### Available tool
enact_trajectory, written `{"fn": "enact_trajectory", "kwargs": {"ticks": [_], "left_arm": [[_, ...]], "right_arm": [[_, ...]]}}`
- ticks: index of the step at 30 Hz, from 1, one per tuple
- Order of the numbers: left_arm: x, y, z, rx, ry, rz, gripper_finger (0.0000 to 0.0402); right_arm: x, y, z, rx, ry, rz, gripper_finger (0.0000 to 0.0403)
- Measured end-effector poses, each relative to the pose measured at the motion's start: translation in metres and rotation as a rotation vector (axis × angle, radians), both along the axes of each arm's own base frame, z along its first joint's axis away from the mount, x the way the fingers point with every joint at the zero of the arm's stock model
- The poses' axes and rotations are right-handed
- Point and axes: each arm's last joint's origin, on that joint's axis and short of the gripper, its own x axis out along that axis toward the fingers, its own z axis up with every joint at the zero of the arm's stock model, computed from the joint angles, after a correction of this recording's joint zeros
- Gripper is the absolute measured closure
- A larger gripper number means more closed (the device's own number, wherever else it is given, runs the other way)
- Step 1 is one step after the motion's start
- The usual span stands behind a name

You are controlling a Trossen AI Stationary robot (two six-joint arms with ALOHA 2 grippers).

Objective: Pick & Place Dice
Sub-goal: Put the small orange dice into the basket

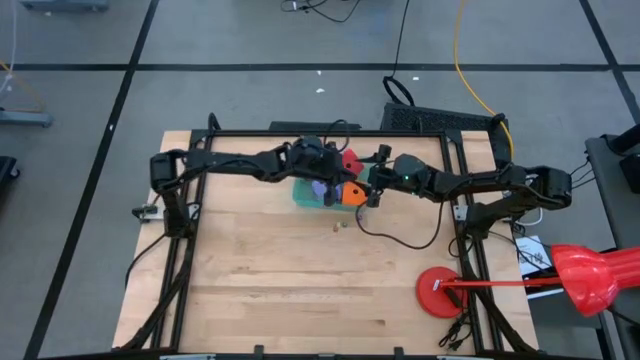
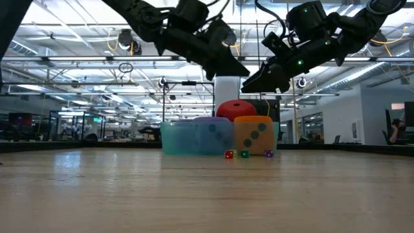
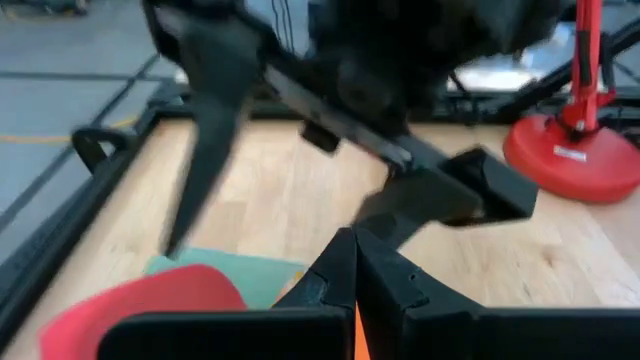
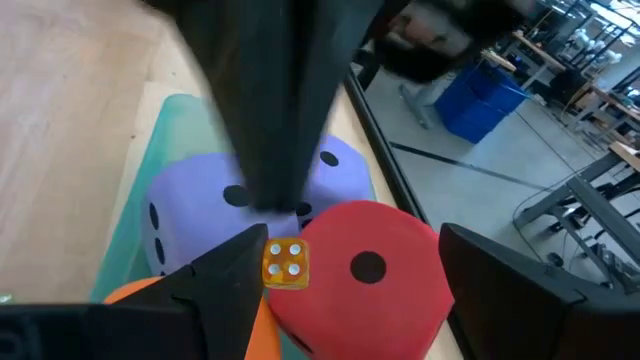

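Note:
Large soft dice are clustered at the table's far middle: a red die [image 4: 370,275], an orange die [image 2: 253,134] and a purple-blue die [image 4: 190,215], which lies in a teal container [image 2: 187,138]. A small yellow die [image 4: 285,265] is up at one finger of my right gripper. My left gripper [image 3: 355,250] is shut and hovers just above the cluster. My right gripper [image 4: 350,245] is open and hangs above the red die, its fingers wide on either side. In the low view both fingertips stay clear of the dice.
Three tiny dice, red [image 2: 229,155], green [image 2: 244,154] and purple [image 2: 268,153], lie on the bare wood just in front of the cluster. A red stand [image 1: 438,290] sits at the near right. A black cable [image 1: 400,235] trails across the table.

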Motion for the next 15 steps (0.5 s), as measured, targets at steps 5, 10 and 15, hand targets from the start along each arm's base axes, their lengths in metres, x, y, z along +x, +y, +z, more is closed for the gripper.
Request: {"fn": "enact_trajectory", "kwargs": {"ticks": [5,10,15], "left_arm": [[0.008,0.002,-0.008,-0.009,0.039,-0.004,0.0399],[0.009,0.007,-0.016,-0.012,0.073,0.012,0.0396],[0.006,0.015,-0.020,-0.021,0.116,0.071,0.0395]], "right_arm": [[0.000,0.000,0.000,0.000,0.000,-0.001,0.0122],[-0.001,0.000,-0.002,0.016,0.013,-0.007,0.0122],[-0.001,0.001,-0.003,0.022,0.019,-0.009,0.0122]]}}
